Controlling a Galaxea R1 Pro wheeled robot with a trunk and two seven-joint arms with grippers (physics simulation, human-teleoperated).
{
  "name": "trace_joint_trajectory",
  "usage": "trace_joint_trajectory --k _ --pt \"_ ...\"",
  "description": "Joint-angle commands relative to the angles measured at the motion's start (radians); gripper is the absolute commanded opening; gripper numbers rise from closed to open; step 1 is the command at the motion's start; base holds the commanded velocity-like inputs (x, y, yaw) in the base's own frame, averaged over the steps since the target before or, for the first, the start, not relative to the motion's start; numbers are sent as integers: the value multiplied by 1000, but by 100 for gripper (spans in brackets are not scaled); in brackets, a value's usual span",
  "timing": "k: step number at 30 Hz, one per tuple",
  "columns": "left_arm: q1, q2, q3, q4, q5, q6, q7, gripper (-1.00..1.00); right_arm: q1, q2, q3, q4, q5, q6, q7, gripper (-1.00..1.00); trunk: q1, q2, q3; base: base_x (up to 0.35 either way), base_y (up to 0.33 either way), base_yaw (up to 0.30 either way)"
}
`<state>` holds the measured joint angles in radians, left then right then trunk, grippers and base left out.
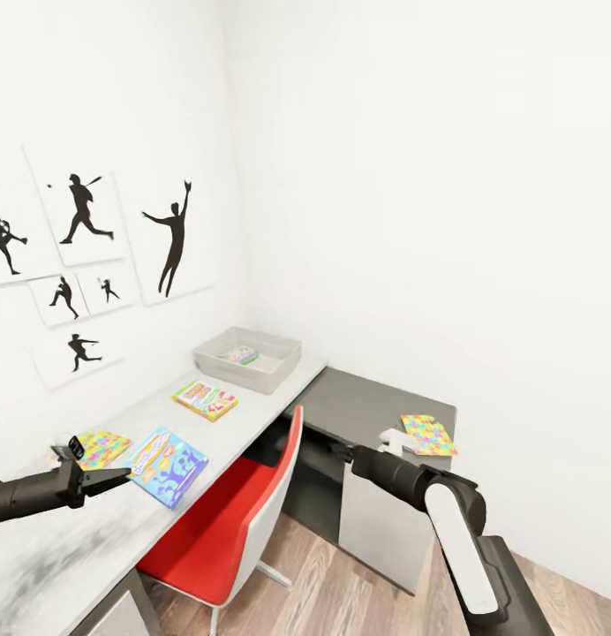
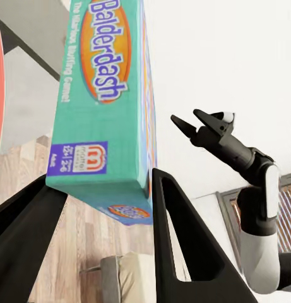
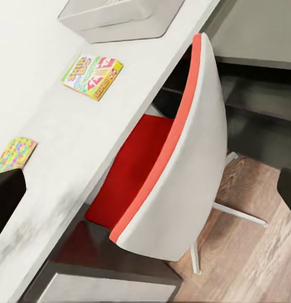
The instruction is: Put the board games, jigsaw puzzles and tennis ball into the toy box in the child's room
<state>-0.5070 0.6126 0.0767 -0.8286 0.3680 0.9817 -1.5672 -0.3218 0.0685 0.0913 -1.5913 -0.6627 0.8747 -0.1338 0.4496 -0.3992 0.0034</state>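
Two arms are out over the desk [image 1: 120,539], both held low. The left arm [image 1: 27,495] lies nearly level along the desktop, and the left gripper [image 1: 111,478] points at the near end of the blue-and-orange Balderdash game box [image 1: 169,465]. In the left wrist view its two black fingers [image 2: 183,252] stand either side of that box [image 2: 104,107]; I cannot tell whether they press it. Just behind that hand lies a jigsaw puzzle [image 1: 101,446], flat on the desk. Further beyond the fingertips sits the green, yellow and red game box [image 1: 205,399], and well past that is the grey toy box [image 1: 275,367] in the corner, with a small colourful item [image 1: 241,355] inside.

The right arm [image 1: 429,495] is bent at the elbow and reaches forward over the dark lower desk [image 1: 358,402]. The right gripper [image 1: 390,438] has its fingers spread, holds nothing, and is well short of a second jigsaw puzzle [image 1: 427,435]. Between the two hands stands a red and white chair [image 1: 244,512], tucked against the desk edge
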Motion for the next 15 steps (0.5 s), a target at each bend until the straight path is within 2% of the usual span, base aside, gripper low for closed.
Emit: trace_joint_trajectory --k 1,8,15 --pt "-4 0 5 -1 1 13 -4 -100 0 -1 0 -1 -10 3 -10 100 0 -1 0 0 0 291" --pt "-37 15 25 -8 7 24 -4 -100 -2 -8 -4 -1 -9 9 -10 100 0 -1 -1 0 0 291" --pt "-39 4 30 -15 9 22 -4 -100 -1 -9 -2 -1 -9 6 -10 100 0 -1 -3 0 0 287"
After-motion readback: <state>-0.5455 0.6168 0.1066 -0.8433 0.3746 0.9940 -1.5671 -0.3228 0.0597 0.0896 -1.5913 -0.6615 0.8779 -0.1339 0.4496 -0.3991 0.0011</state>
